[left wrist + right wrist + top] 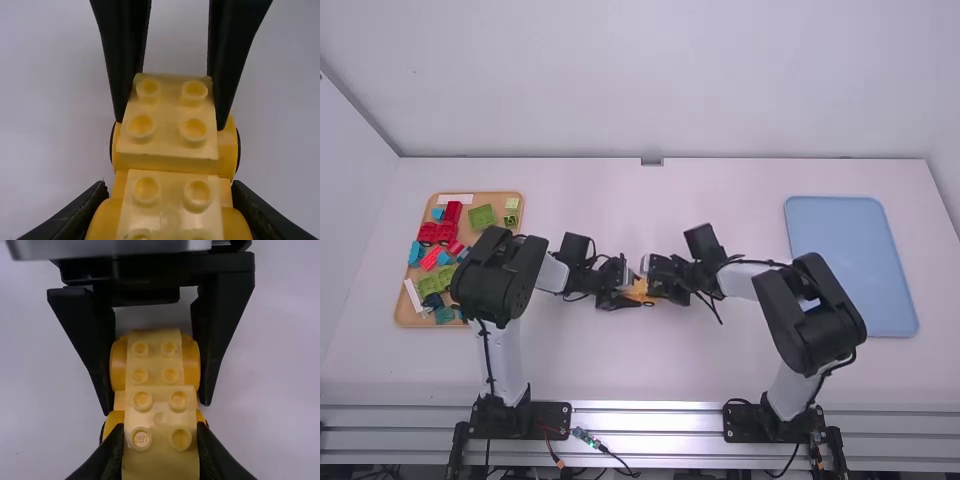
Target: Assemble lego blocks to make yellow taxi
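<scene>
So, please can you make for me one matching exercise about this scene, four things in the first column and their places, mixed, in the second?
Things
1. blue tray
2. yellow blocks
3. tan tray
4. red blocks

Places
A. gripped by the left end effector and the right end effector
B. lying in the tan tray
C. on the right side of the table
D. on the left side of the table, with green blocks in it

Right pairs: 1-C, 2-A, 3-D, 4-B
</scene>
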Tool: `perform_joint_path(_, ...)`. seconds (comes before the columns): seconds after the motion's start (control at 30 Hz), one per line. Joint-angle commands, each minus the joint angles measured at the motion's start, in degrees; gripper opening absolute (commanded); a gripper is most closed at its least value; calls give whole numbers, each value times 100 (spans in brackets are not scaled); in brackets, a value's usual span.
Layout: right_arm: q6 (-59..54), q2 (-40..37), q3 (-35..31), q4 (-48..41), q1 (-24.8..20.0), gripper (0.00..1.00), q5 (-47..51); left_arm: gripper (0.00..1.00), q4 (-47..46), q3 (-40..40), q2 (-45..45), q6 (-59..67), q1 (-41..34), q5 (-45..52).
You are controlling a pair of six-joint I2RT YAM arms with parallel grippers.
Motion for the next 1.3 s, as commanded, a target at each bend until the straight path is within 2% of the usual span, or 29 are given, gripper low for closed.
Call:
perform_joint_path(0.0, 11, -20, 90, -52, 173, 8, -111, 16, 46, -76, 76, -18, -90, -184)
perform_joint_path(0.3, 11, -20, 94, -42, 232, 9, 35, 16, 13, -76, 76, -62, -90, -164)
perform_joint_path(0.47, 13, -20, 94, -11, 229, 25, 33, 16, 15, -76, 76, -64, -92, -164)
perform_joint_path(0.67, 160, -46, 94, 149, 227, 38, 35, 17, 13, -76, 76, -62, -90, -168)
perform_joint_path(0.77, 162, -114, 92, 103, 166, 44, 26, 17, 13, -76, 76, -64, -92, -184)
perform_joint_path(0.9, 157, -223, 92, 15, 79, 45, -225, 16, 26, -76, 76, -64, -92, -184)
perform_joint_path(1.0, 146, -278, 92, -50, 11, 51, -267, 16, 33, -76, 76, -64, -90, -181)
perform_joint_path(1.07, 136, -300, 92, -39, -33, 58, -306, 16, 31, -76, 76, -64, -92, -181)
perform_joint_path(1.13, 131, -348, 92, 13, -107, 71, -507, 16, 28, -76, 76, -64, -90, -184)
perform_joint_path(1.2, 83, -372, 92, 24, -149, 79, -599, 16, 28, -76, 76, -64, -90, -181)
perform_joint_path(1.27, 57, -403, 92, 85, -219, 83, -702, 16, 33, -76, 76, -62, -92, -179)
